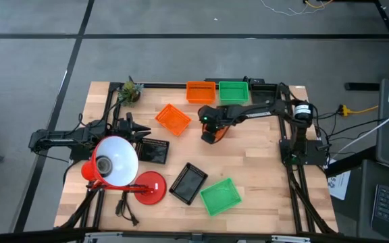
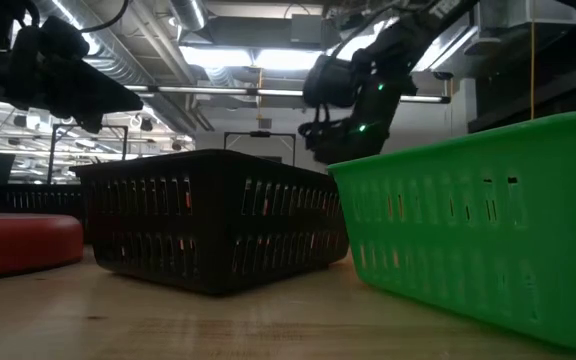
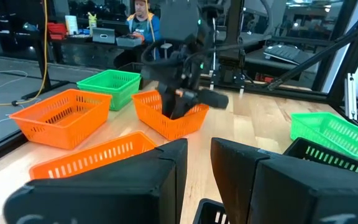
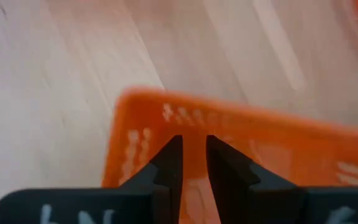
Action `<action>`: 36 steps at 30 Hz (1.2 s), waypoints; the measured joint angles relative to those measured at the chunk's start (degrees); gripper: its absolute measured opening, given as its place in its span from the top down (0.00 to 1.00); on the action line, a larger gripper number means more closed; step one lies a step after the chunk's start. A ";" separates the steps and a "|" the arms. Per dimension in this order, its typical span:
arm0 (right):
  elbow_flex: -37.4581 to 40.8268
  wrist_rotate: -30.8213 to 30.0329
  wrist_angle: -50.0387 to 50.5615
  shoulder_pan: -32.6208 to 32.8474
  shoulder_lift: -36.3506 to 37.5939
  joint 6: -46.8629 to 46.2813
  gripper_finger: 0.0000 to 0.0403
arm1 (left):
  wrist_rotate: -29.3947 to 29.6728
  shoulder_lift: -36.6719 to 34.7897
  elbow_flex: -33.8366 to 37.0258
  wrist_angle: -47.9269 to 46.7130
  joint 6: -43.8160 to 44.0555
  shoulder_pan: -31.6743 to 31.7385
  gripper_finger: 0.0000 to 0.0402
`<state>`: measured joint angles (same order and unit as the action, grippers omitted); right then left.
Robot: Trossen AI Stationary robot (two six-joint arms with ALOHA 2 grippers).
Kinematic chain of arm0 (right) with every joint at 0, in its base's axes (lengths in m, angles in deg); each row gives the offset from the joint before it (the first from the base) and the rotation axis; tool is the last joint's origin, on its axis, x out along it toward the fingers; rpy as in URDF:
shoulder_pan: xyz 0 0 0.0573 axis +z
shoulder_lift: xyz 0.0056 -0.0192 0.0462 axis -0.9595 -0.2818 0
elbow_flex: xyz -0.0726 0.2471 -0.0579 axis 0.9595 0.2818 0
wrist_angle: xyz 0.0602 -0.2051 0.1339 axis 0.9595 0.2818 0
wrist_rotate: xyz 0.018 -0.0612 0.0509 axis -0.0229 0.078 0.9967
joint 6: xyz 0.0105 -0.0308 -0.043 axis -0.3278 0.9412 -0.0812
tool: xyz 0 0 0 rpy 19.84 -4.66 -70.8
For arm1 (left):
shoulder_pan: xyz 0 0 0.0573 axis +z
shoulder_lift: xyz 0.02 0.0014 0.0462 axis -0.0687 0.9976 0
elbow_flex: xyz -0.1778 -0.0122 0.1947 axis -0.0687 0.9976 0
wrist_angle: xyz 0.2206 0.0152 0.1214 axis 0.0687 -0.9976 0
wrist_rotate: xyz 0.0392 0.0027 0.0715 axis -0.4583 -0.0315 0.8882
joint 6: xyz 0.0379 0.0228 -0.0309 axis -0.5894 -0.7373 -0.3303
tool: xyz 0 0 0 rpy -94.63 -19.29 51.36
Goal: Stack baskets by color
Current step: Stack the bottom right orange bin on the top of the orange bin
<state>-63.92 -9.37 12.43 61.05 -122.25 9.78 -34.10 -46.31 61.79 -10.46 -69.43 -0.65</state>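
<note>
Orange basket (image 1: 215,134) hangs tilted above the table, its wall pinched in the right end effector (image 1: 211,128).

No readable text, label or number shows on anything.

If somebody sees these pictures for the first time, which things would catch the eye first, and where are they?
Probably the red desk lamp with its white shade, standing at the table's front left over the waiting left gripper. Next, the right gripper near the table's middle, shut on the wall of an orange basket. Bright baskets lie scattered around: an orange basket and a green basket side by side at the back edge, another green one at the front.
</note>
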 joint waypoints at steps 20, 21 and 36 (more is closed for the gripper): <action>-0.11 -2.99 -4.94 -3.02 2.01 -5.42 0.82 | 0.09 0.00 0.00 0.09 -0.02 0.01 0.84; -0.09 -1.33 -4.16 -3.02 2.76 -2.09 0.82 | 0.07 0.00 0.00 0.07 -0.02 0.01 0.84; -0.11 6.68 4.83 -0.59 15.27 22.80 0.82 | 0.08 0.00 0.00 0.07 -0.02 0.07 0.84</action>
<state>-64.03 -2.69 17.26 60.47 -106.98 32.58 -34.02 -46.31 61.79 -10.39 -69.45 -0.58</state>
